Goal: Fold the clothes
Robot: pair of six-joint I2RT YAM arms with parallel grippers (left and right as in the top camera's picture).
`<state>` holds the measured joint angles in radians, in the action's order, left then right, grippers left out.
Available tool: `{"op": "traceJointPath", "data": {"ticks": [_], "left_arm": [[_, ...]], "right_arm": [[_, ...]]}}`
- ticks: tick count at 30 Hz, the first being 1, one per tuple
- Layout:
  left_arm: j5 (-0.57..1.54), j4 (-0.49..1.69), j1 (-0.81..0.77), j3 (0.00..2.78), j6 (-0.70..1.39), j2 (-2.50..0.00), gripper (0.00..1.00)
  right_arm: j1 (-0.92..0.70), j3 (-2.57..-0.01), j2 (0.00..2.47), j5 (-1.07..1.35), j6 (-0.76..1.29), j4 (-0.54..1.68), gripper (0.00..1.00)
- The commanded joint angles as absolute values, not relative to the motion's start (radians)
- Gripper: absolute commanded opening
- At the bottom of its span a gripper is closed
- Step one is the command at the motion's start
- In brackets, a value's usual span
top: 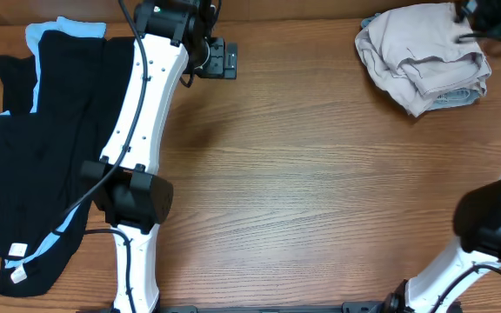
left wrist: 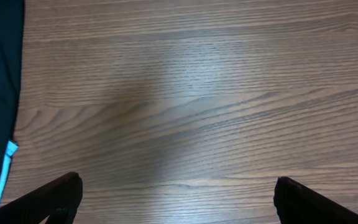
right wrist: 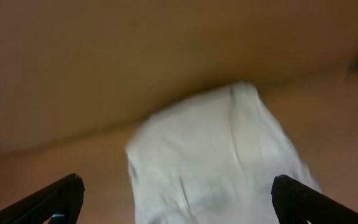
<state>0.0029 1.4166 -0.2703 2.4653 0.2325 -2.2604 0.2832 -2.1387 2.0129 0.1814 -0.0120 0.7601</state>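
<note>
The beige khaki shorts (top: pixel 420 54) lie folded in a pile at the table's far right, with a bit of pale blue denim (top: pixel 457 97) showing under them. Black garments with light-blue trim (top: pixel 42 139) lie spread at the left side. My left gripper (top: pixel 224 59) hovers open and empty over bare wood at the far middle-left; its fingertips (left wrist: pixel 178 193) are wide apart above the table. My right gripper (top: pixel 485 17) is at the far right corner, above the beige pile. Its fingers (right wrist: pixel 178 193) are open with the blurred beige cloth (right wrist: pixel 216 155) below them.
The wooden table (top: pixel 320 174) spans the view. The black garment's edge with a light-blue tag (left wrist: pixel 5 162) shows at the left of the left wrist view. Both arm bases stand at the near edge.
</note>
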Motion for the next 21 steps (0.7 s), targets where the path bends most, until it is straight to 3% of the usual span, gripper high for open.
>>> {"op": "traceJointPath", "data": {"ticks": [1, 11, 21], "left_arm": [[-0.006, 1.409, -0.270, 2.467, 0.239, -2.297, 1.00], [-0.011, 1.374, -0.268, 2.467, 0.232, -2.331, 1.00], [-0.012, 1.345, -0.268, 2.467, 0.232, -2.331, 1.00]], "right_arm": [[0.255, -2.120, 2.130, -0.006, -0.015, 0.691, 1.00], [0.294, -2.119, 2.351, 0.008, 0.106, 0.738, 1.00], [0.309, -2.183, 2.334, 0.110, 0.099, 0.811, 1.00]]}}
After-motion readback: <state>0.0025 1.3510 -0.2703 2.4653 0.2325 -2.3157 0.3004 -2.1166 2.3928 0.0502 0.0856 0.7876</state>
